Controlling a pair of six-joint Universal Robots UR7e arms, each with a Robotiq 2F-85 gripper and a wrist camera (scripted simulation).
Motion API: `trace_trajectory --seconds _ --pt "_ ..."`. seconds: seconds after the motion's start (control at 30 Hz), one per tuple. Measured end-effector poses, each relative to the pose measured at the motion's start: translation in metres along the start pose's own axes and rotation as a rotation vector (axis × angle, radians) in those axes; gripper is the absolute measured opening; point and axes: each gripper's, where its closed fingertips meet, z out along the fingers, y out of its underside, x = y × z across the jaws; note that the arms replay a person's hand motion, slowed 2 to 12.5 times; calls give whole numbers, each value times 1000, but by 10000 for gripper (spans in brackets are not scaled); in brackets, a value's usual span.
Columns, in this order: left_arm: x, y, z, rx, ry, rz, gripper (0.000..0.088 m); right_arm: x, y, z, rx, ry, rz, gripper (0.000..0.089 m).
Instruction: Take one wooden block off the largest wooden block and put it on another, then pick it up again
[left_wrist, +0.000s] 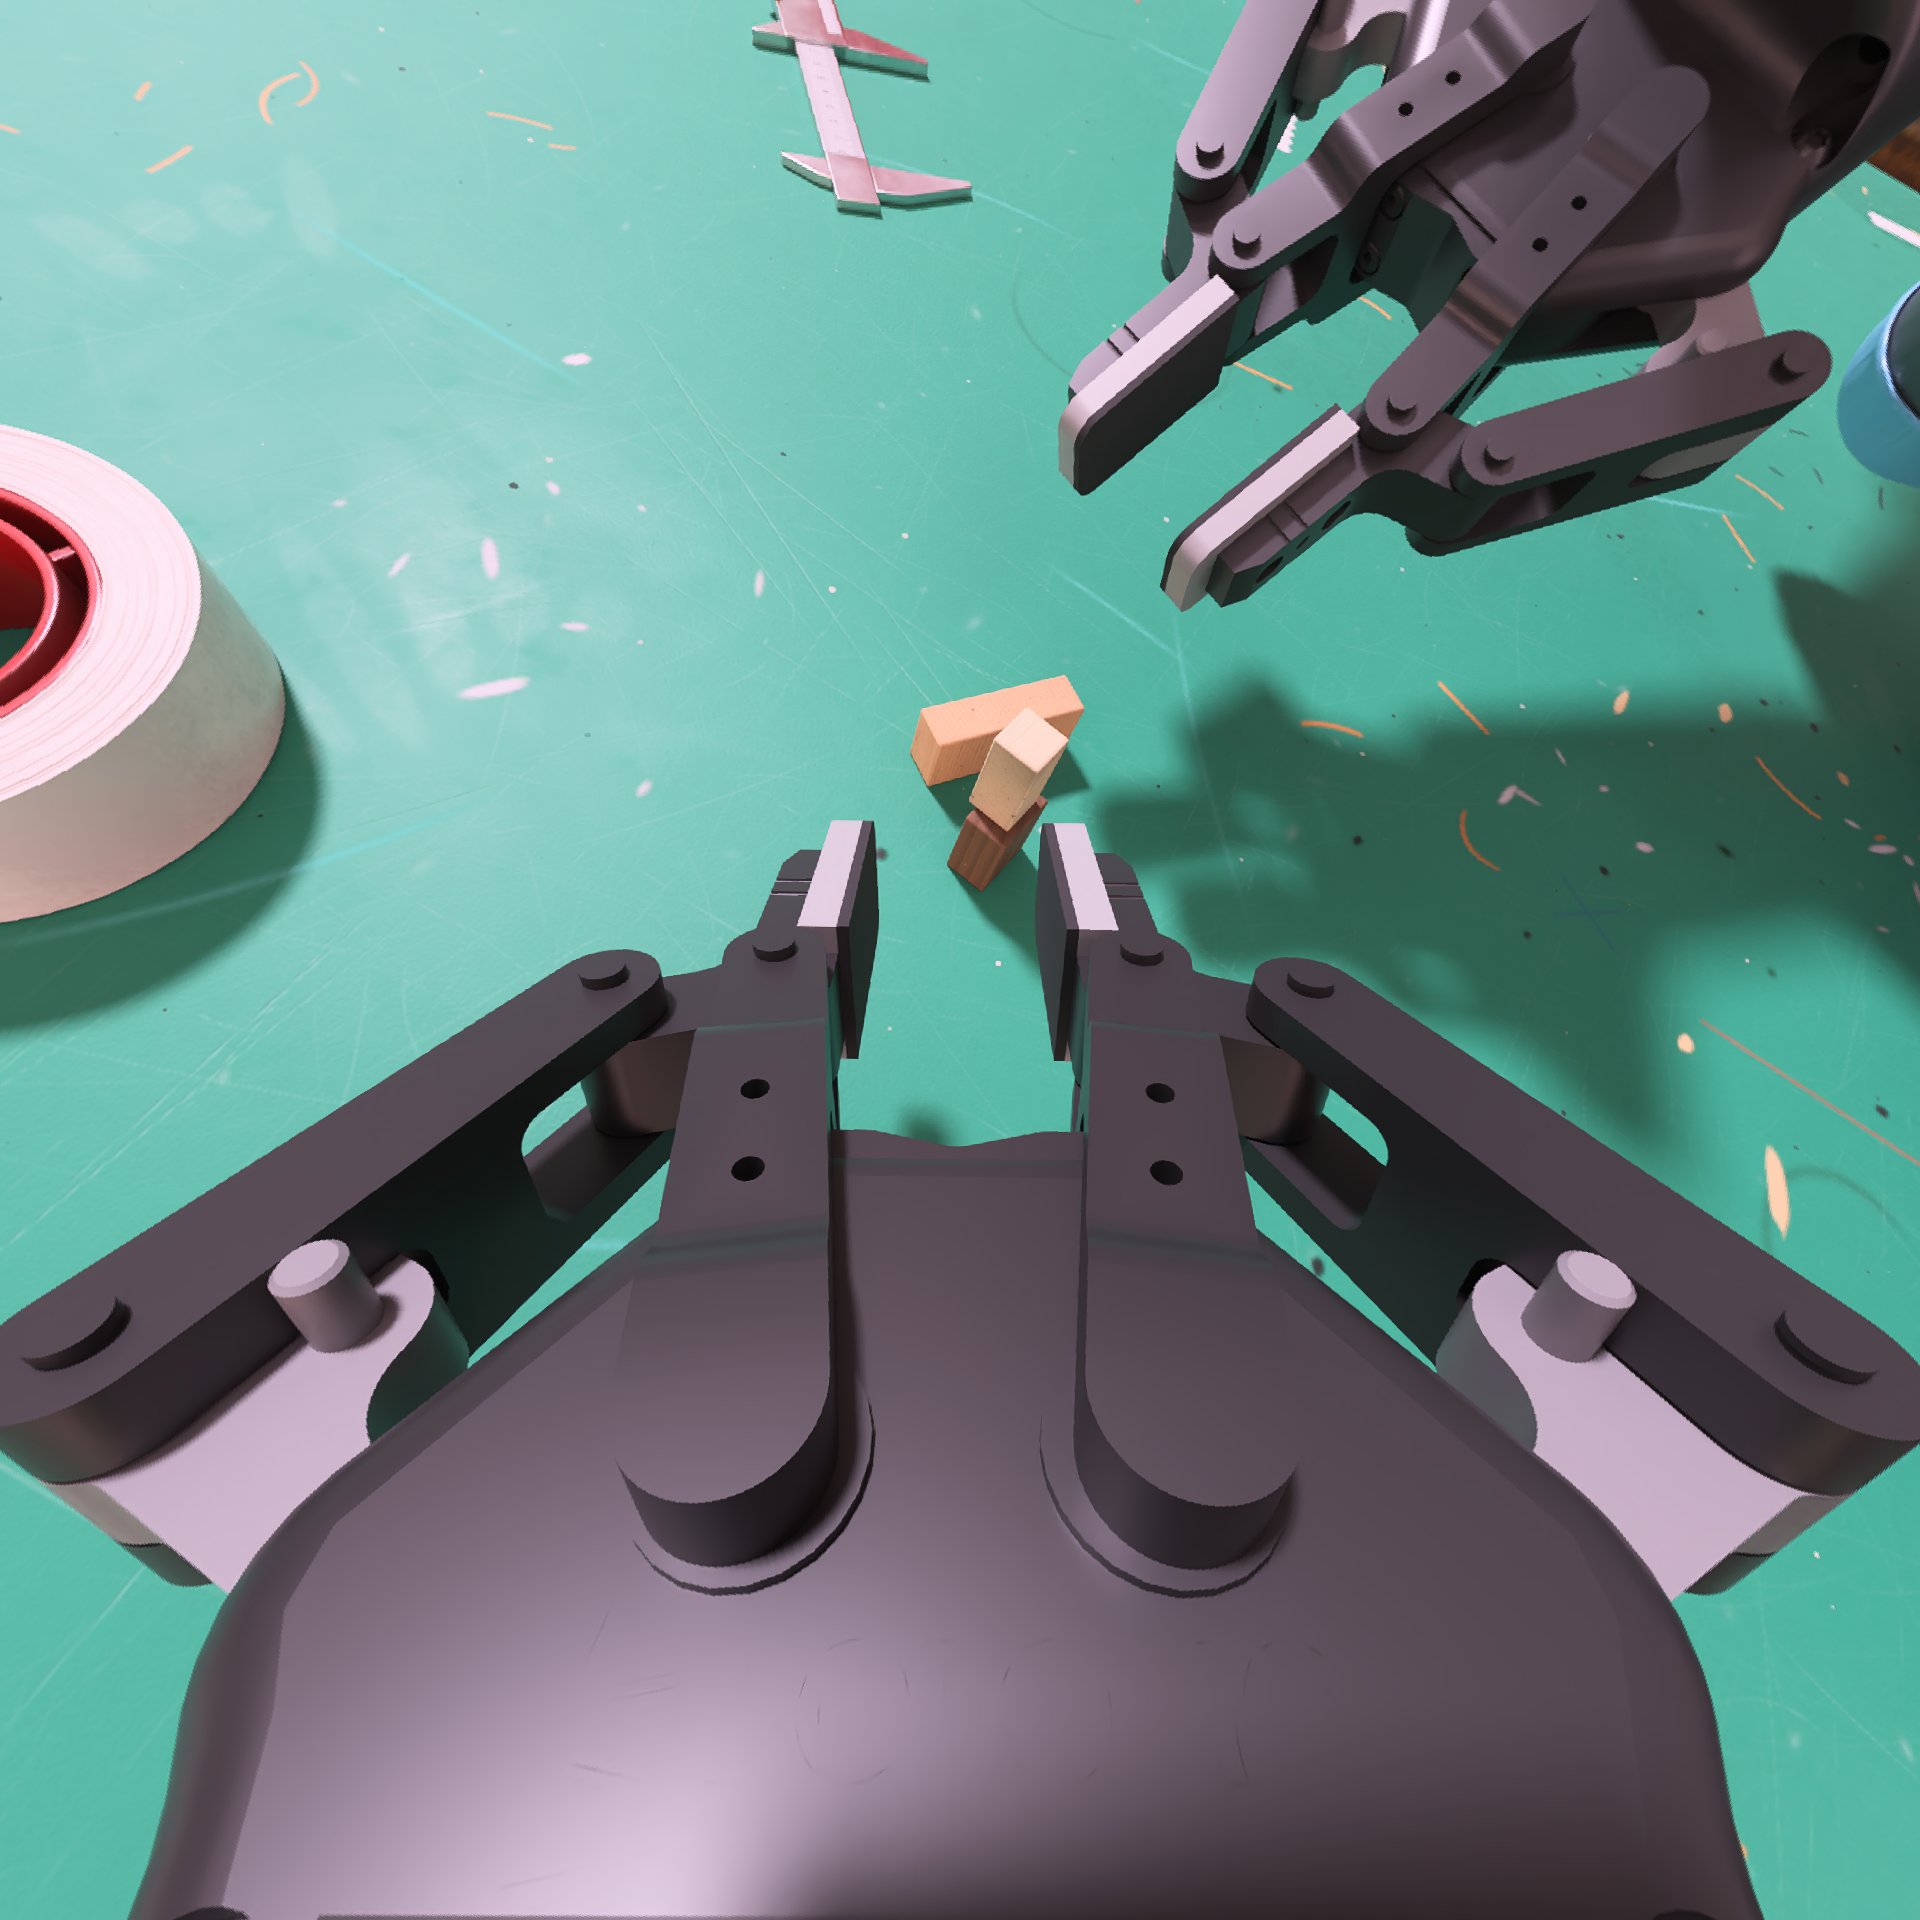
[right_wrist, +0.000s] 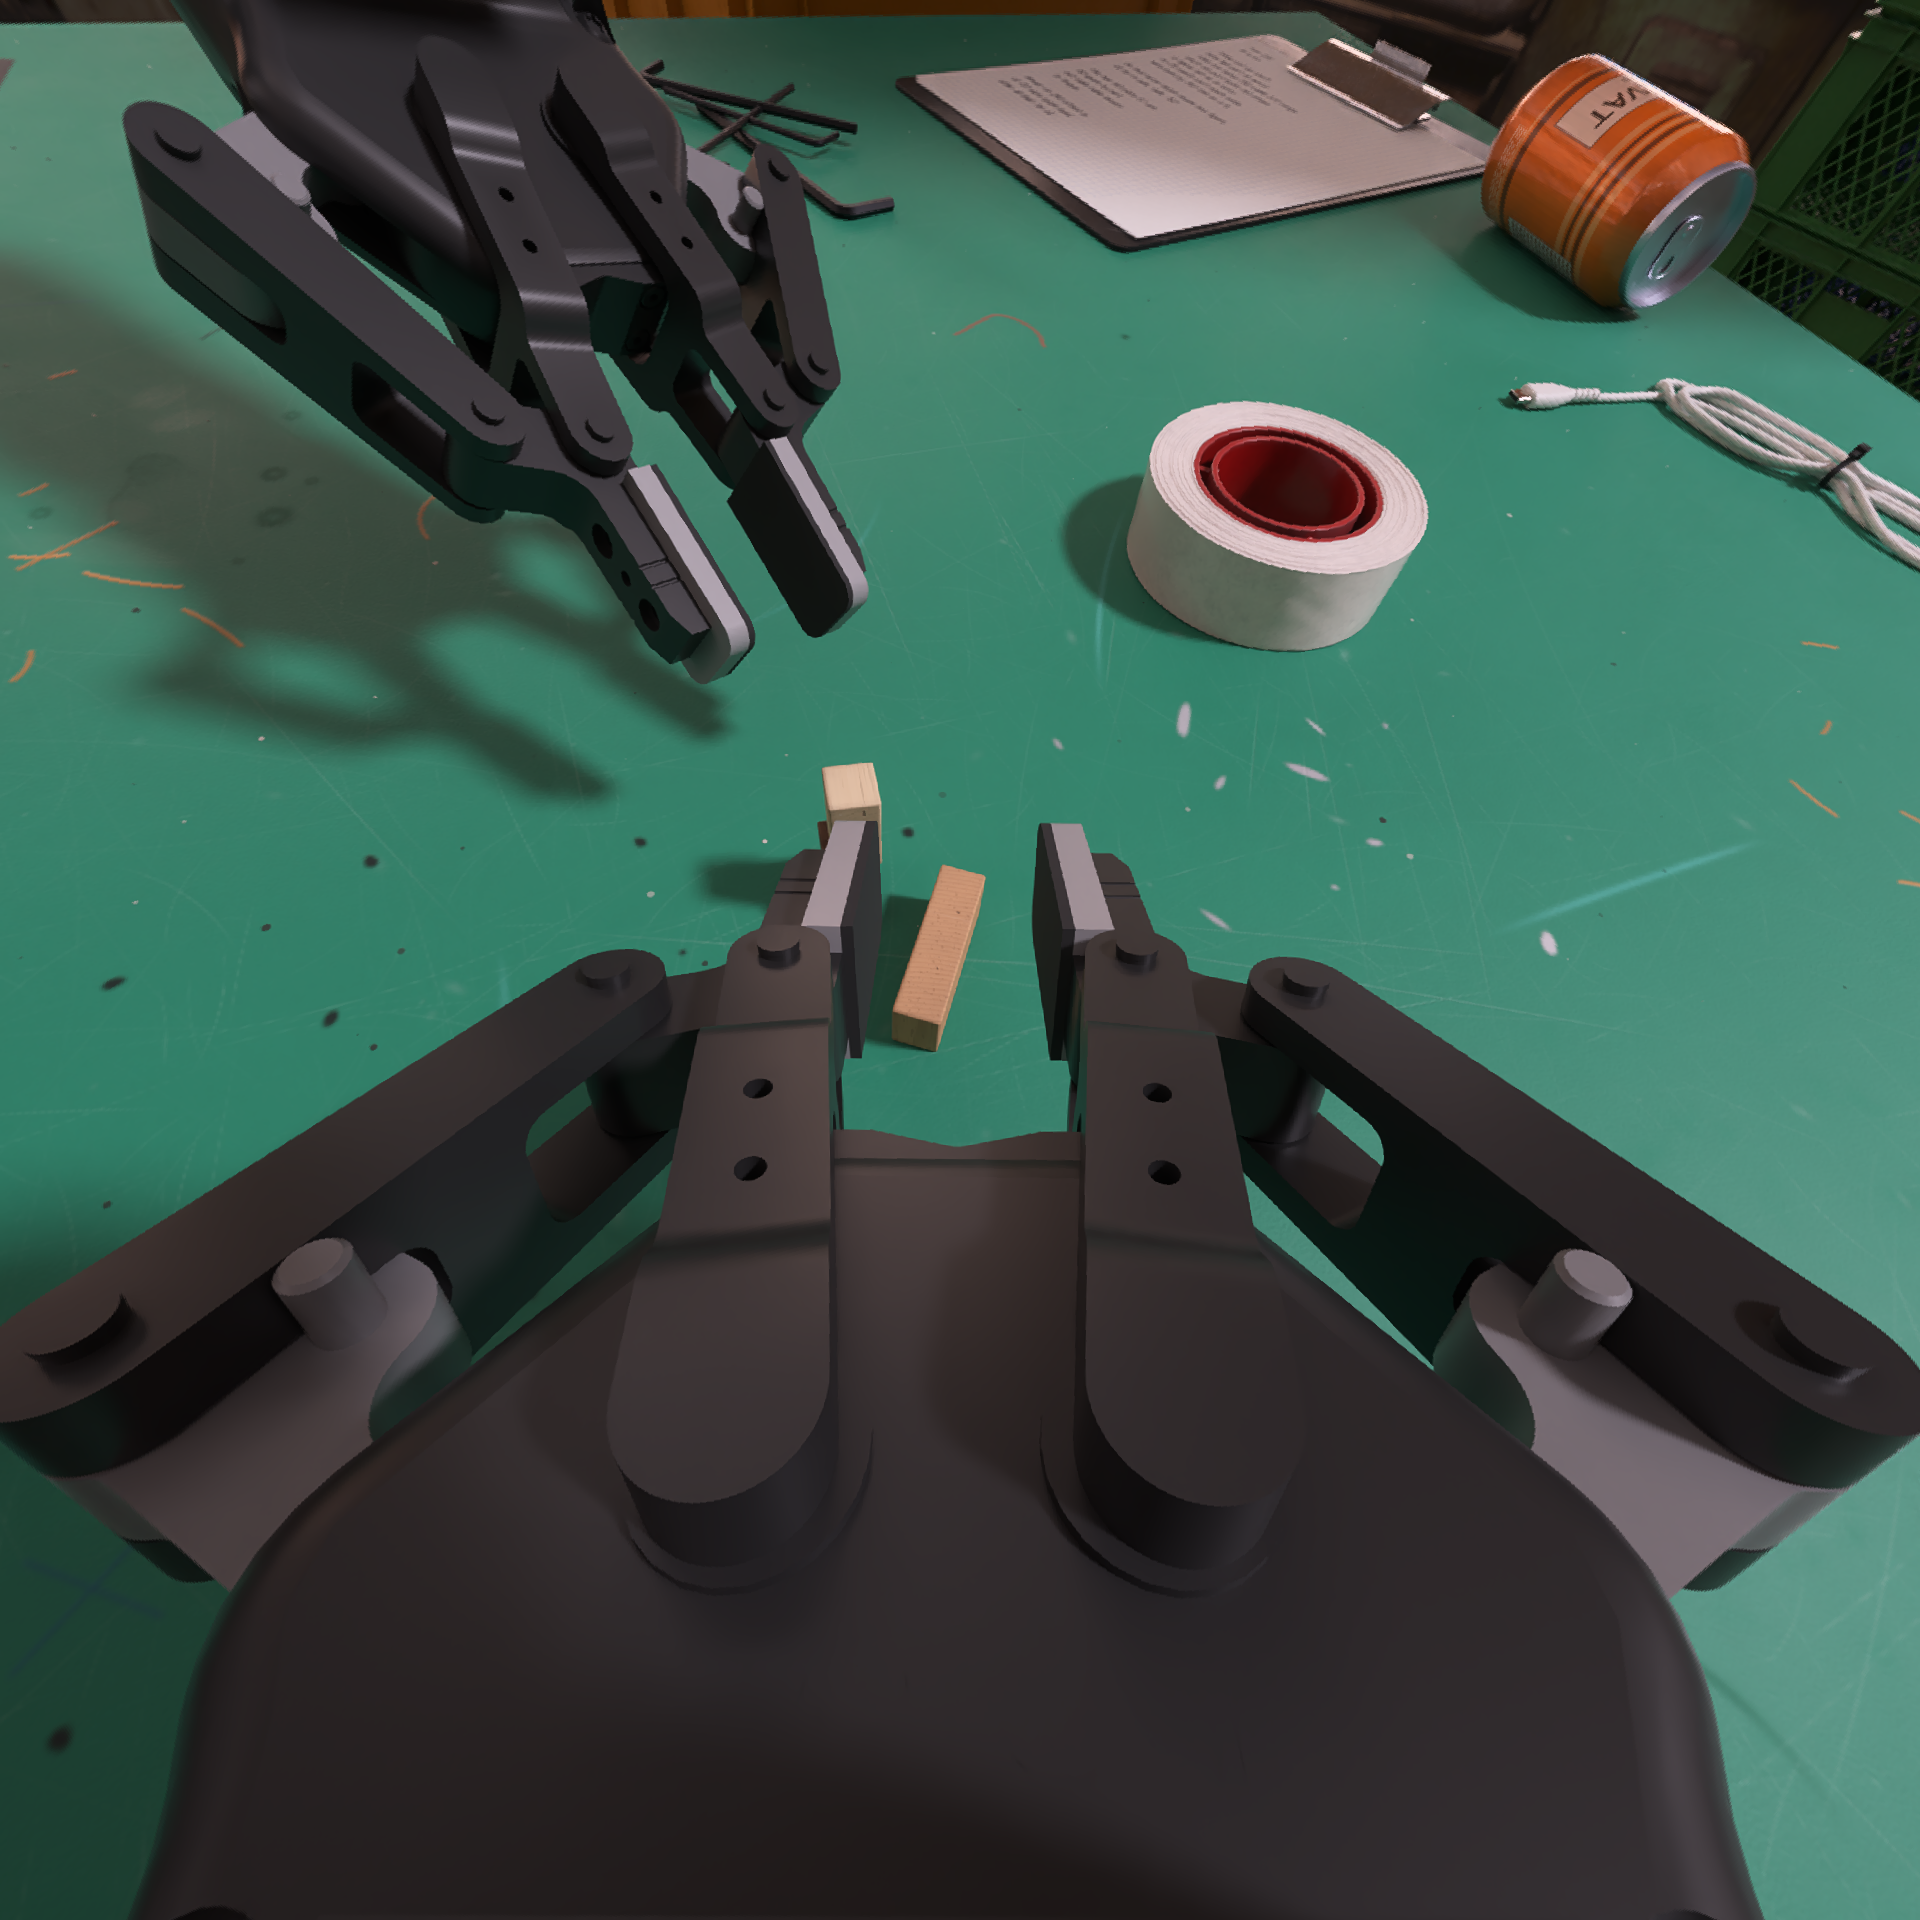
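Above the green mat (left_wrist: 623, 436), the left gripper (left_wrist: 956, 847) hangs empty, fingers parted, angled toward the pale block (left_wrist: 1018, 774), which stands on the dark block (left_wrist: 982, 852). Beside them lies the long block (right_wrist: 940, 956), flat, under the right gripper (right_wrist: 956, 847), likewise parted and empty.

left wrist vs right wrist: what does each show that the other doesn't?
Left wrist only: calipers, a blue object at the right edge, and the dark brown block under the pale block.
Right wrist only: clipboard, orange can, white cable, hex keys.
Both: long tan block, pale block, tape roll, both open grippers, left and right.
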Motion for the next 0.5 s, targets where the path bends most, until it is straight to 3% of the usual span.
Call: trace_trajectory --seconds 0.5 --pt "1 -1 -1 13 10 -11 279 0 1 1 -11 -8 6 281"
